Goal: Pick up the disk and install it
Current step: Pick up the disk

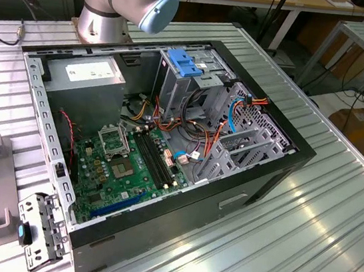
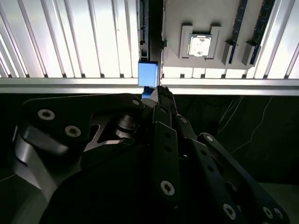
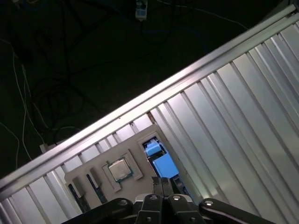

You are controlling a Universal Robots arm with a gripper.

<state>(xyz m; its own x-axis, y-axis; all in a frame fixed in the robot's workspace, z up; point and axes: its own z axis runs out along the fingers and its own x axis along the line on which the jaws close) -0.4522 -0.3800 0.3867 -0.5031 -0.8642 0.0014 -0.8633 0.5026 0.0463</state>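
One disk (image 3: 161, 163) stands near one processor chip (image 3: 119, 169), with one tool (image 3: 163, 180) pinched shut above it.

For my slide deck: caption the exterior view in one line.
Open computer case on a ribbed metal table, green motherboard exposed, blue-tabbed drive cage upright, robot arm base beyond.

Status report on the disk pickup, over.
Gripper well above the disk, shut on nothing. Disk in a slot of the grey tray, not yet in the open case. Processor beside it, apart.
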